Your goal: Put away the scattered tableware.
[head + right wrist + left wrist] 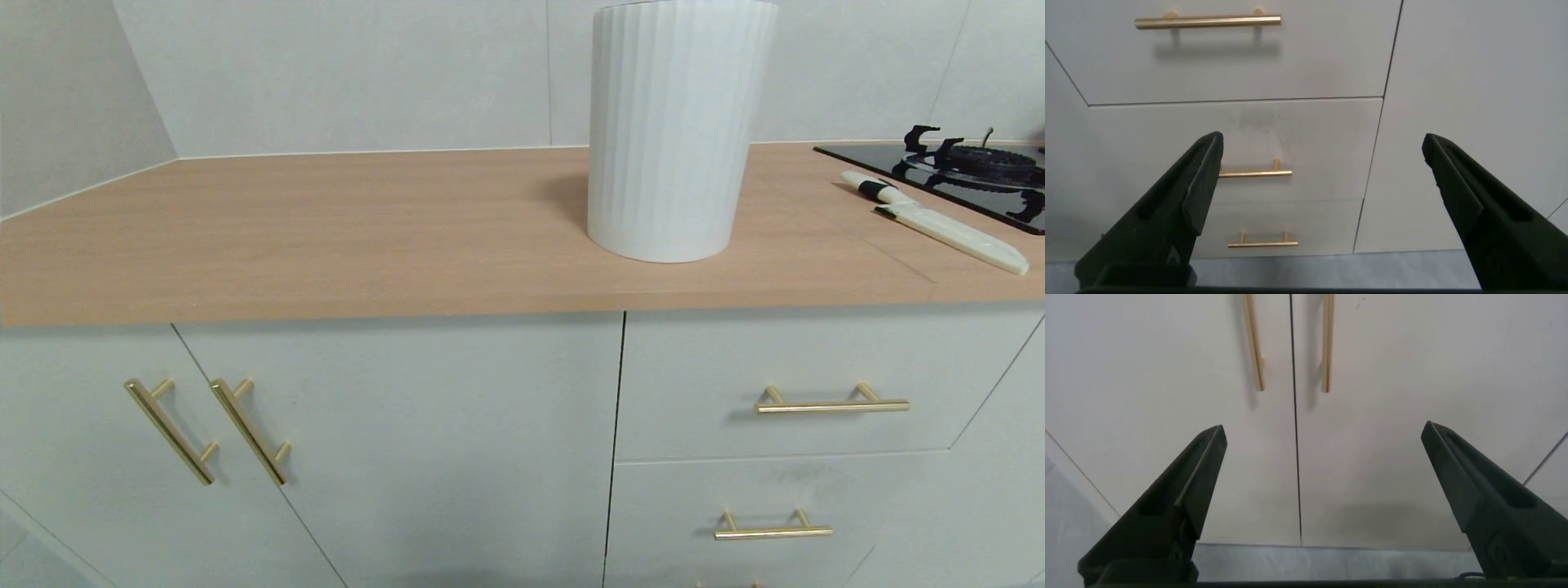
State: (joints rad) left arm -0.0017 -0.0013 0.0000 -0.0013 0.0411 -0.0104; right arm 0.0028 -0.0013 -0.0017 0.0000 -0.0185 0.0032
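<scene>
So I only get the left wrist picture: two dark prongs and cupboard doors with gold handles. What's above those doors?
Observer: A wooden countertop, with a tall white ribbed container standing on it.
Visitor: Any tableware lying about?
Observer: A knife with a cream blade lies flat on the counter, to the right of the container, beside a black hob.
Visitor: And the other claw?
Observer: The right claw is open and empty, facing a stack of drawers with gold handles.

You see your right gripper (1321, 140) with its dark fingers spread wide, facing pale grey drawer fronts (1233, 131). Slim gold bar handles (1208, 22) sit on those fronts, and a plain pale cabinet panel (1478, 65) stands just beside them.
</scene>
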